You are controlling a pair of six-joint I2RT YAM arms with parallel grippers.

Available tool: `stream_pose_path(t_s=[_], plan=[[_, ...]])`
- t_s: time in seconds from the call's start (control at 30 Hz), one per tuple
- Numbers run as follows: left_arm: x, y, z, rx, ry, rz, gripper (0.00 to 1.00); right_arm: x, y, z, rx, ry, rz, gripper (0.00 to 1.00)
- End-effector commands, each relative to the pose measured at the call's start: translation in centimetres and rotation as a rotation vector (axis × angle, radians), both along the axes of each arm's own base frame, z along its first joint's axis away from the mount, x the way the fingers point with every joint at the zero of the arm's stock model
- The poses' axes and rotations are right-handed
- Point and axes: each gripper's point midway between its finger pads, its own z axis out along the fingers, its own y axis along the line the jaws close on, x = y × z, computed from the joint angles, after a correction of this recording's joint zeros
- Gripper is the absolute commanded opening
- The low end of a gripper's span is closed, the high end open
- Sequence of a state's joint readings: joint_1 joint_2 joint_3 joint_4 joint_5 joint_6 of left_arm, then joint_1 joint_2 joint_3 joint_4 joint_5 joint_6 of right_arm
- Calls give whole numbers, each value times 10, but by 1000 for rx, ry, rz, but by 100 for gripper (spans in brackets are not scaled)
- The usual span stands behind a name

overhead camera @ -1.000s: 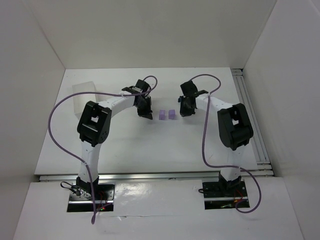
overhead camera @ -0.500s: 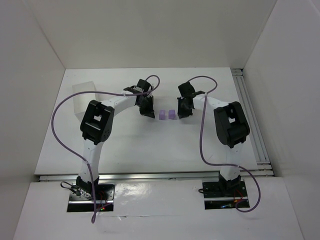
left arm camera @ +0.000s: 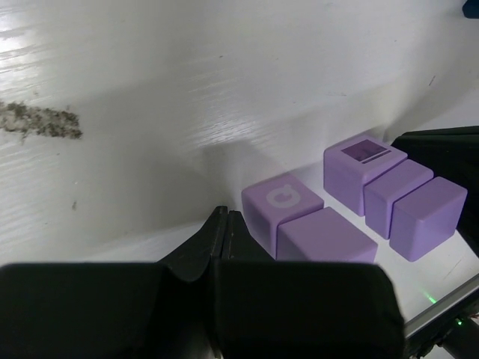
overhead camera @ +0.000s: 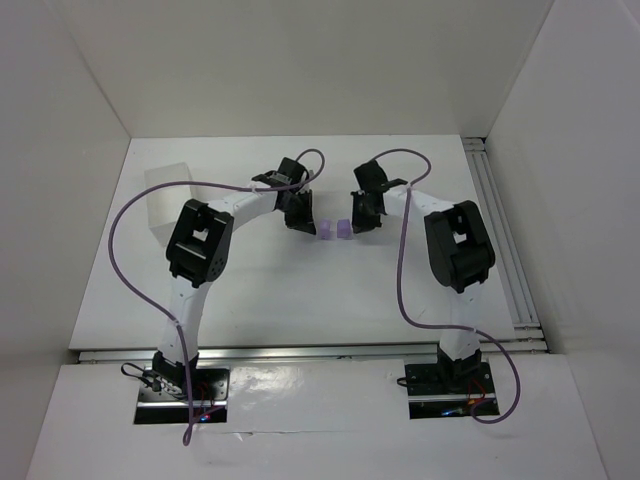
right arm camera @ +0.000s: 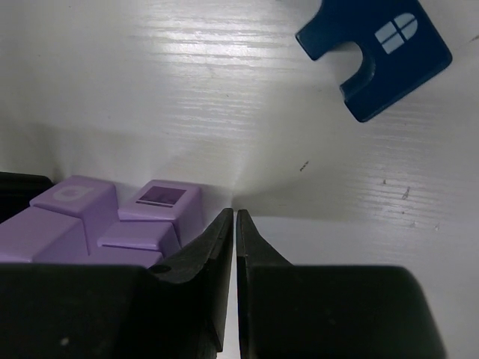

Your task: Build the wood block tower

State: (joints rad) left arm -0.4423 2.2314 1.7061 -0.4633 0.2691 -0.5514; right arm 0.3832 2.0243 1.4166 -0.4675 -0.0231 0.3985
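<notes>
A: How is the left claw [left arm camera: 223,221] set?
B: Pinched shut on nothing. 2 small light purple wooden blocks [left arm camera: 352,198] huddle on the white table [left arm camera: 150,90] just right of its tips.
A: And the right claw [right arm camera: 234,221]?
B: Closed tight too, empty. Those blocks sit just left of its tips, between the 2 claws. 1 dark blue wooden arch block [right arm camera: 378,52] lies farther ahead, rightward.

The blocks [overhead camera: 333,229] sit on the table [overhead camera: 300,290] between the left gripper [overhead camera: 304,223] and the right gripper [overhead camera: 359,222]; a box [overhead camera: 166,196] stands far left
</notes>
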Motion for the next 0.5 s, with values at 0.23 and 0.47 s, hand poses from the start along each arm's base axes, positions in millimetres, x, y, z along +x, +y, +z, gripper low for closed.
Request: stream_pose_path(t_s=[0.23, 0.47], plan=[[1, -21, 1, -32, -17, -57, 0, 14, 24, 12, 39, -47, 59, 12], [1, -27, 5, -38, -20, -58, 0, 12, 28, 12, 40, -47, 69, 12]])
